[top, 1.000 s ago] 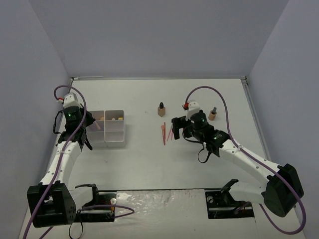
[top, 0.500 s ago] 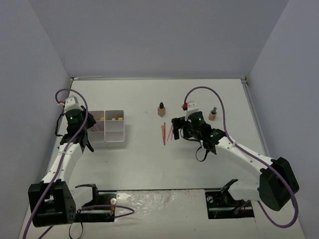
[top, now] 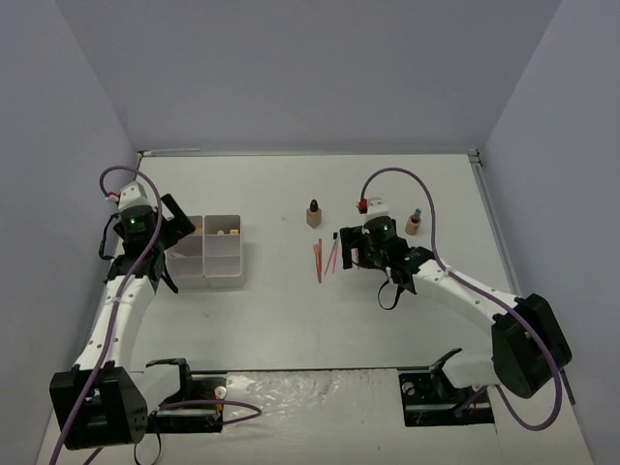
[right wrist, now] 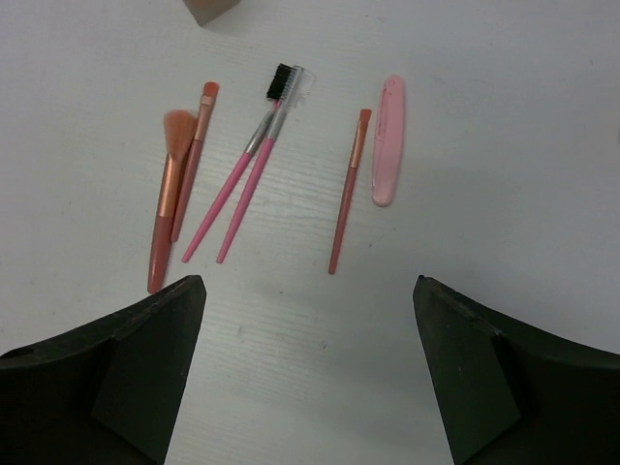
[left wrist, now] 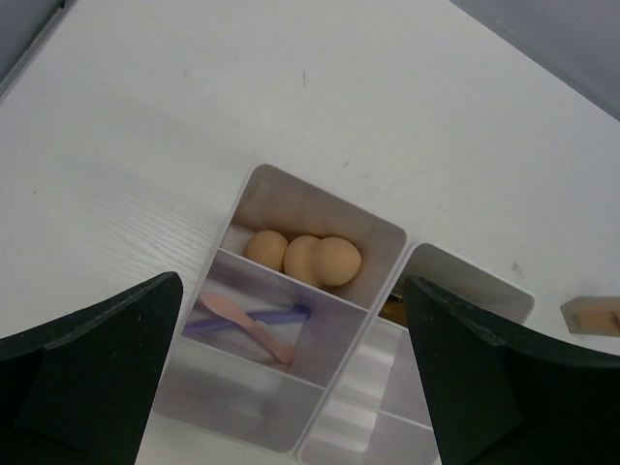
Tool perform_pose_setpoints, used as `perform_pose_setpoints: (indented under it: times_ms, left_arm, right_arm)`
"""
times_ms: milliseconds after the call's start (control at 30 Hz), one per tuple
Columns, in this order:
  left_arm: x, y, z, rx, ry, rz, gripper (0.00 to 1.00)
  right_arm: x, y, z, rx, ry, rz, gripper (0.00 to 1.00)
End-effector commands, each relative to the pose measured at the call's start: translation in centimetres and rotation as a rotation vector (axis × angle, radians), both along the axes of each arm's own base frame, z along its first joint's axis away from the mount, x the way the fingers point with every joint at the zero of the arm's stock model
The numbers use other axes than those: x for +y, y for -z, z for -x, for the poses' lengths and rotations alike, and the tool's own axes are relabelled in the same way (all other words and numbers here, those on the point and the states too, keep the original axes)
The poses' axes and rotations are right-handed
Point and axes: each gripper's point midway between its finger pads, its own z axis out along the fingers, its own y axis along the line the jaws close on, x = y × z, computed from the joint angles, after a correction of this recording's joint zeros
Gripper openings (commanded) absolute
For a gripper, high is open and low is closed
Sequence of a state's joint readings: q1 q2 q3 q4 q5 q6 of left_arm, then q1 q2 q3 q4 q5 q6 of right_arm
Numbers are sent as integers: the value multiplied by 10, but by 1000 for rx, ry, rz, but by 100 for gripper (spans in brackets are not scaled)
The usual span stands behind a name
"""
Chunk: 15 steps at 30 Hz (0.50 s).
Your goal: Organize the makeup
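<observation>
White box [left wrist: 320, 199]: centre of the left wrist view, split into compartments; in the top view it sits left of centre on the table [top: 291, 310].
Sponges [left wrist: 325, 260]: two peach ones, touching, in the box's upper compartment in the left wrist view.
Sticks [left wrist: 247, 325]: one pink, one lilac, crossed in the compartment just below the sponges.
Left gripper [left wrist: 291, 281]: jaws spread wide over the box, nothing between them, nothing held.
Brushes [right wrist: 257, 155]: a loose row on the table across the upper half of the right wrist view. A fat peach one and a thin one touch at the left, two pink ones lie side by side in the middle, and one thin one lies to their right.
Pink strip [right wrist: 389, 140]: flat, just right of the rightmost brush.
Right gripper [right wrist: 308, 281]: jaws wide apart, just below the brushes in its own view, gripping nothing.
Bottle [top: 314, 214]: tan, dark cap, upright, above the brushes in the top view.
Second bottle [top: 414, 223]: same kind, upright, right of the right gripper.
</observation>
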<state>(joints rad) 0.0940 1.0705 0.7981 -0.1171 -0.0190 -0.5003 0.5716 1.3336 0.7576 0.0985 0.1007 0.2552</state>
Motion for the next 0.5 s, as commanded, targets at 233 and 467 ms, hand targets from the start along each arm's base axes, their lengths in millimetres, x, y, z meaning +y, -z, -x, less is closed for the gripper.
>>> perform_pose_setpoints:
  times_ms: [233,467]
  left_arm:
    - [-43,-58,36,42,228,52,97]
    - [-60,-61,45,45,291,67,97]
  right_arm:
    - [-26,16,-56,48,190,0,65]
    - [-36,48,-59,120,229,46,49]
